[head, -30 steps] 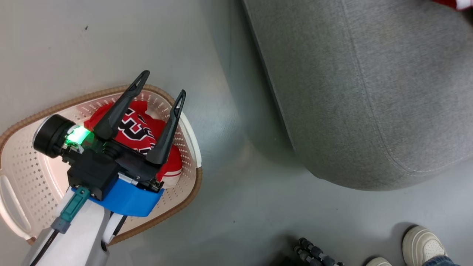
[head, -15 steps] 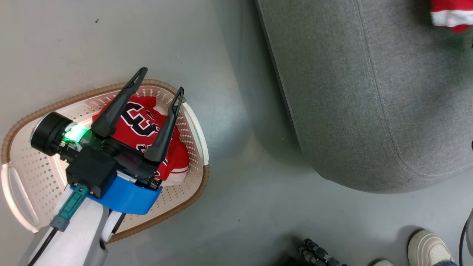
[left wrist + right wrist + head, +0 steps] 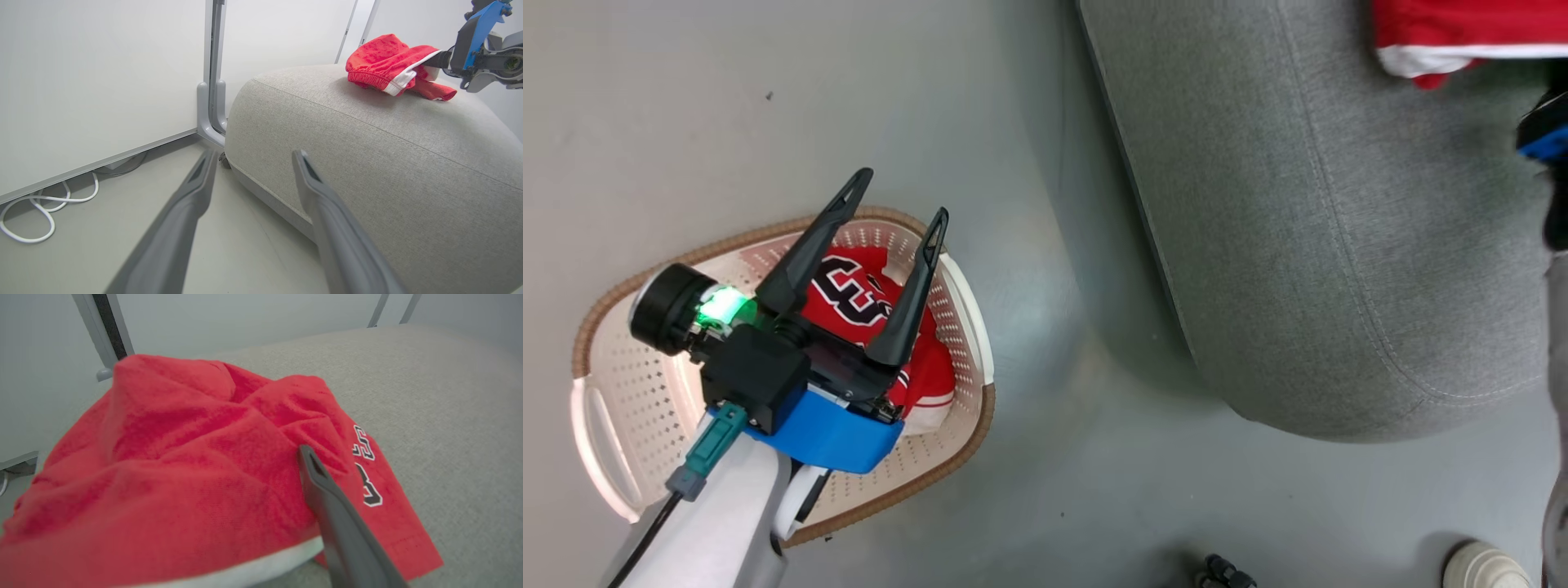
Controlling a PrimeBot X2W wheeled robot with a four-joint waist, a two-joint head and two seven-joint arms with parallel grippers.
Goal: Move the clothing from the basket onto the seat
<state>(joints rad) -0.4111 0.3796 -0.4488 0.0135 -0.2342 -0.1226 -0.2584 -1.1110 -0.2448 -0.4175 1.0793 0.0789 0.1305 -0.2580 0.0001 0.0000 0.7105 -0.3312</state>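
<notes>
The cream basket (image 3: 629, 384) sits on the floor with the red jersey (image 3: 849, 298) bunched inside it. My left gripper (image 3: 901, 193) hovers open above it; in its wrist view the left gripper (image 3: 255, 153) points past the floor at the grey seat (image 3: 388, 163). A lettered red garment with white trim (image 3: 380, 61) lies on the seat (image 3: 1339, 245) at the top right (image 3: 1445, 24). My right gripper (image 3: 253, 449) is open against that garment (image 3: 184, 457). One finger (image 3: 339, 522) shows and cloth covers the other.
A white panel wall and a metal post (image 3: 214, 81) stand behind the seat, with a white cable (image 3: 41, 208) looped on the floor. A person's shoe (image 3: 1482, 567) and a black jointed object (image 3: 1221, 576) are at the bottom right.
The head camera has shifted. More of the lettered red garment now shows on the seat, and my right arm has come in at the right edge. The right gripper has opened. The left stays open.
</notes>
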